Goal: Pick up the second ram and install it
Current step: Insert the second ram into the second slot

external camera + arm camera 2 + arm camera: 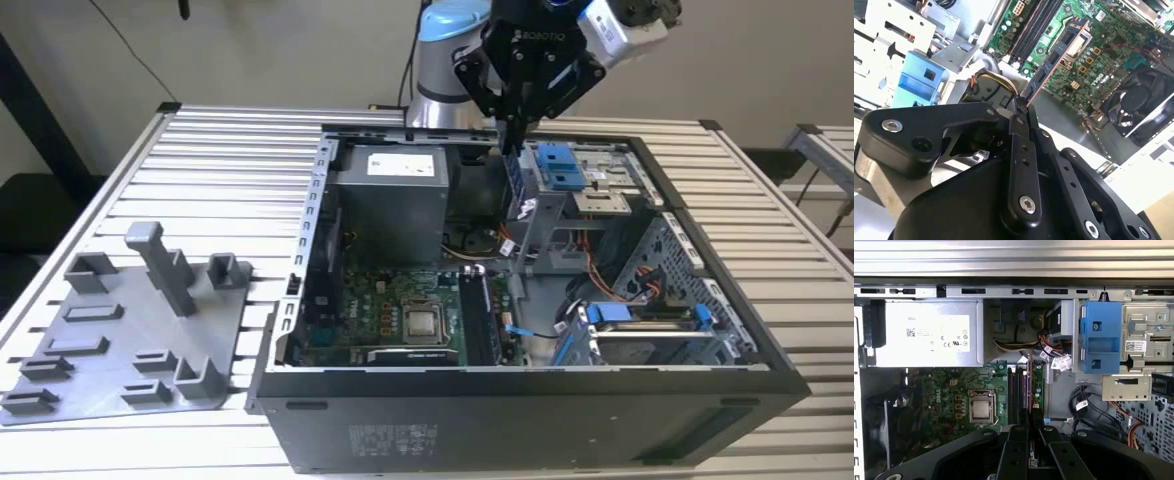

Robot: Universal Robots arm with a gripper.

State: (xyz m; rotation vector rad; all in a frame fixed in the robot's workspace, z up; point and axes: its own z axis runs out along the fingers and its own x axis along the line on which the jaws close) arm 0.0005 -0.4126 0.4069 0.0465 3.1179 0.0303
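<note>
Gripper [511, 128] hangs over the open computer case [507, 430] in the exterior view, clamped on the upper long edge of the second ram [514, 172], which lies level. In the second wrist view, the fingertips [1019, 122] pinch the strip about mid-length, leaving its lower edge free for the memory slots [1030, 34]. In the first wrist view, the strip [1029, 380] lies edge-on, parallel with those slots, seemingly lined up for seating.

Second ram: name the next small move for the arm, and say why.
Probably ease straight down a little. The fingers are shut on the ram, which hangs on edge above the memory slots, roughly in line with them and not yet seated.
</note>
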